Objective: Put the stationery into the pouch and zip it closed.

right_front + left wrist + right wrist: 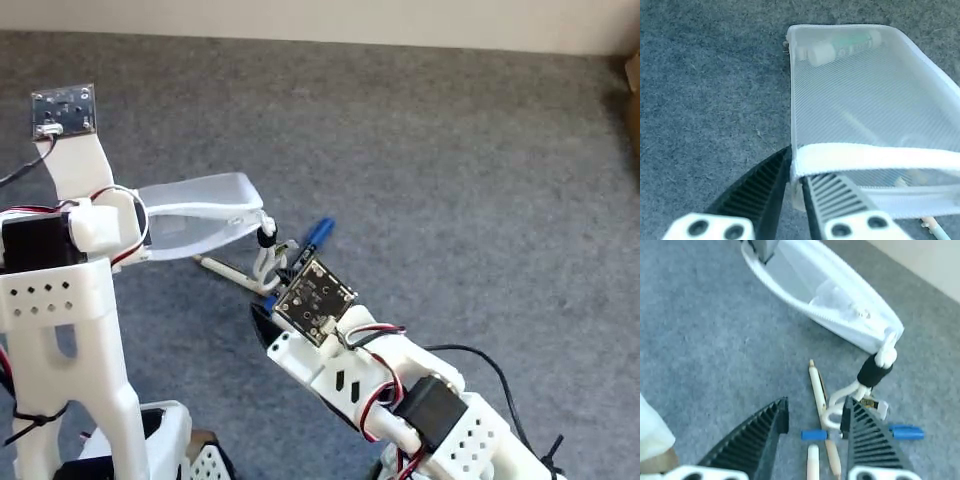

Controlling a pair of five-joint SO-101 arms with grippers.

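Evidently the right gripper (815,407) is hovering with jaws spread over the loose stationery at the centre of the high view. A slim cream pen (816,385) is lying on the grey carpeted surface (470,150) in the gap between them, its long axis running along the fingers toward the translucent white mesh pouch (200,215). The left gripper (796,167), jaws clenched on the pouch's zip rim, is holding it at centre-left. The right arm is sitting nearer the pens, and a blue-capped pen (905,431) is lying just beside.

High view down over table (450,150); left wrist view close on pouch (865,115), right on pens.
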